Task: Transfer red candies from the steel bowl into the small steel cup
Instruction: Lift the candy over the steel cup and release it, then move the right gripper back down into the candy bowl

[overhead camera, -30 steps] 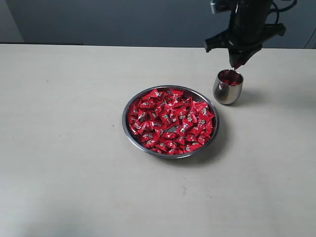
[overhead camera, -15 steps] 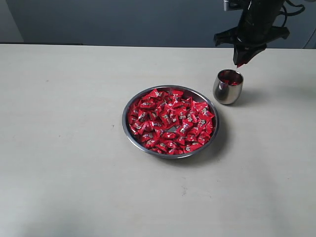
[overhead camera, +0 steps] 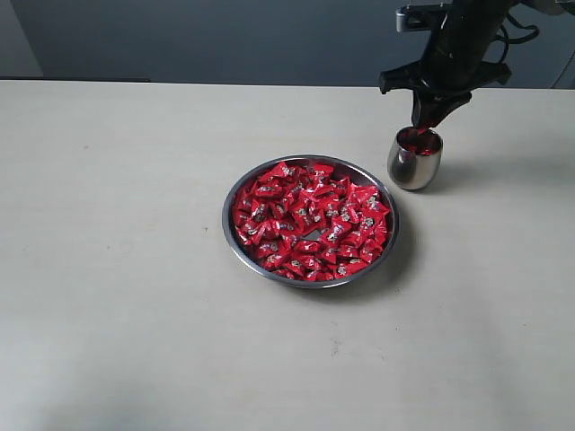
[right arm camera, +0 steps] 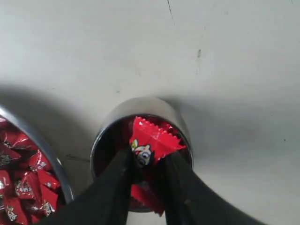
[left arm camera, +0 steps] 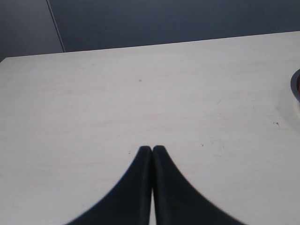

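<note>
The steel bowl (overhead camera: pixel 238 235) sits mid-table, heaped with red candies (overhead camera: pixel 310 220). The small steel cup (overhead camera: pixel 414 165) stands just behind it to the right, with red showing inside. My right gripper (overhead camera: pixel 425 122) hangs directly over the cup's mouth, shut on one red candy (right arm camera: pixel 152 139) that sticks out past the fingertips above the cup (right arm camera: pixel 140 108). The bowl's rim (right arm camera: pixel 51 159) and more candies (right arm camera: pixel 23 187) show beside the cup in the right wrist view. My left gripper (left arm camera: pixel 152 150) is shut with nothing in it, over bare table; it is outside the exterior view.
A pale tabletop (overhead camera: pixel 117 269) stretches wide around the bowl. A dark wall (overhead camera: pixel 225 36) runs behind the table's far edge. A sliver of the bowl's rim (left arm camera: pixel 295 86) shows at the edge of the left wrist view.
My right gripper, still holding the candy, drifted right and up half a second ago, then came back left and down over the cup's mouth. Bowl and cup have not moved.
</note>
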